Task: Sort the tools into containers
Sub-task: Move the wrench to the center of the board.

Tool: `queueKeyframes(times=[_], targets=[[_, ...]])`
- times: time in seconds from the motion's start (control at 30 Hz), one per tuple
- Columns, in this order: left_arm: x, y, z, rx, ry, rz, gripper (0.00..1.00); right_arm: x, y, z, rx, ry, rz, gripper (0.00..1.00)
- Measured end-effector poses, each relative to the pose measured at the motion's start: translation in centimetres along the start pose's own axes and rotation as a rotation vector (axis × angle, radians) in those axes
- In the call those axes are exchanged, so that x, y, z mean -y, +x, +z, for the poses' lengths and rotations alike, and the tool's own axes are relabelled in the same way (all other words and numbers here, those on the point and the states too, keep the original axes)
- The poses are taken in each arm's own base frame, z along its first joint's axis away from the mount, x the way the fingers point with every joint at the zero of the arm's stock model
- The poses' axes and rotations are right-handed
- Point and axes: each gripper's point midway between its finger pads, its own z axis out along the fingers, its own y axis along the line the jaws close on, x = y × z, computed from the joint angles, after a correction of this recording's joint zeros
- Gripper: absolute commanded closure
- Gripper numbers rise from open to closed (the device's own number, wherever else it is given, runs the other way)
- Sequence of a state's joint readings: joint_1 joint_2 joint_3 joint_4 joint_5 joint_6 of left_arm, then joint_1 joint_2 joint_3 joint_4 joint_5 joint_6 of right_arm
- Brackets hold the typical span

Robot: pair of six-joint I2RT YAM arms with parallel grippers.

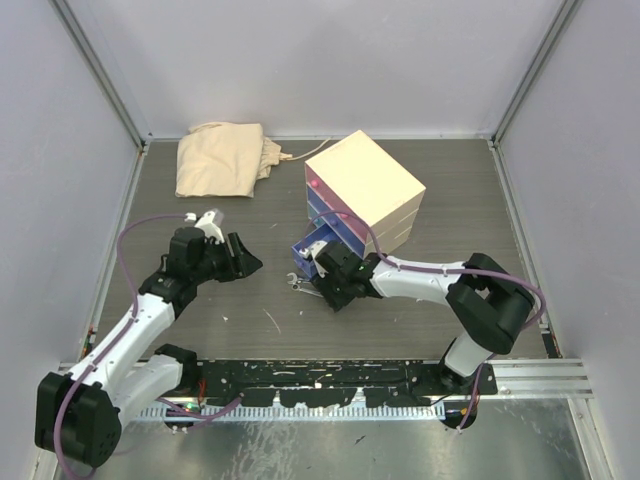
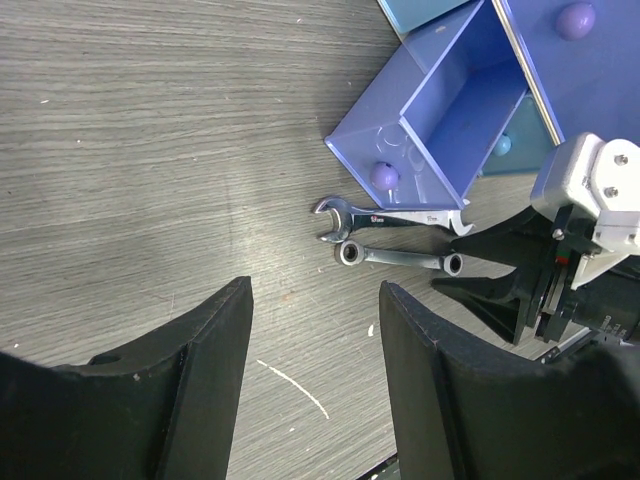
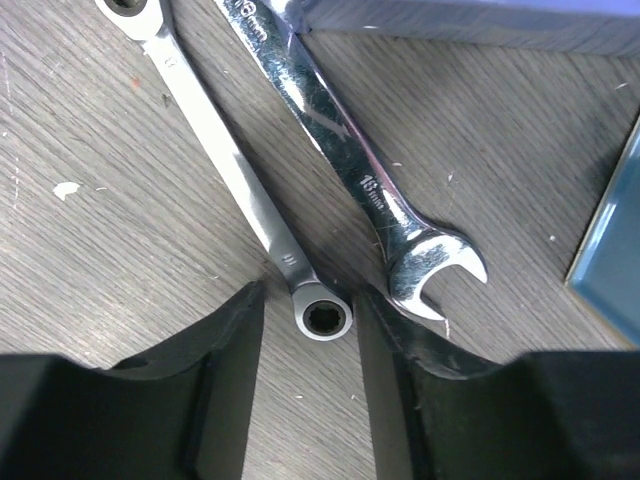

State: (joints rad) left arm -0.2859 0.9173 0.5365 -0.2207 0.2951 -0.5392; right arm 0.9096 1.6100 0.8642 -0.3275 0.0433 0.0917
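Two black fingers (image 3: 225,370) of the right gripper (image 3: 308,300) are straddling the ring end of the slim spanner (image 3: 208,130). The jaws are standing apart: a narrow gap is showing on one side of the ring, and the other finger is sitting almost against it. Nothing is being held yet.

The slim spanner is lying flat on the table (image 1: 200,320). Its long axis is running straight away from the right gripper, up and to the left in the right wrist view, so the jaws are crossing the shaft roughly at a right angle. This alignment is judged suitable for a pinch at the ring end. The right arm is the nearer one by far.

The combination spanner (image 3: 320,110) is lying just beside the slim one, its open-ended jaw near the right finger. Contact with that finger is a possible fault. Both spanners are polished steel, thin and flat, and are likely to be slippery.

The blue drawer (image 2: 365,140) is standing pulled out of the cream chest (image 1: 365,180), just beyond the spanners. It is a smooth plastic box with a round knob (image 2: 385,175).

The left gripper (image 2: 315,380) is hovering well apart, its jaws wide and empty.

The table is showing a grey wood grain. A beige cloth (image 1: 220,158) is lying crumpled at the far side.
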Motion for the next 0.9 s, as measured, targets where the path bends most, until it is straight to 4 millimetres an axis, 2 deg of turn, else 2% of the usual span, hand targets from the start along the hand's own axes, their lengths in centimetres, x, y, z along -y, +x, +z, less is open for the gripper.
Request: queueKeyframes(times=[0.27,0.53,0.67,0.77,0.9], targets=[[0.3,-0.3,-0.3,0.017,0.010,0.003,0.44,-0.2,0.6,-0.3,-0.023,0.009,0.017,0.54],[0.3,-0.3,-0.3,0.017,0.010,-0.002,0.44,-0.3,0.8,-0.4,-0.032,0.011,0.035,0.73],[0.5,-0.2,-0.3,0.022,0.014,-0.038,0.39,-0.5,0.8,-0.4,-0.032,0.012,0.045,0.80],[0.3,0.2,-0.2,0.030,0.019,-0.088,0.35,-1.3,0.8,-0.4,-0.026,0.002,0.060,0.83],[-0.5,1.8,0.3,0.017,0.007,-0.171,0.35,-4.0,0.5,-0.3,-0.017,-0.033,0.072,0.84]])
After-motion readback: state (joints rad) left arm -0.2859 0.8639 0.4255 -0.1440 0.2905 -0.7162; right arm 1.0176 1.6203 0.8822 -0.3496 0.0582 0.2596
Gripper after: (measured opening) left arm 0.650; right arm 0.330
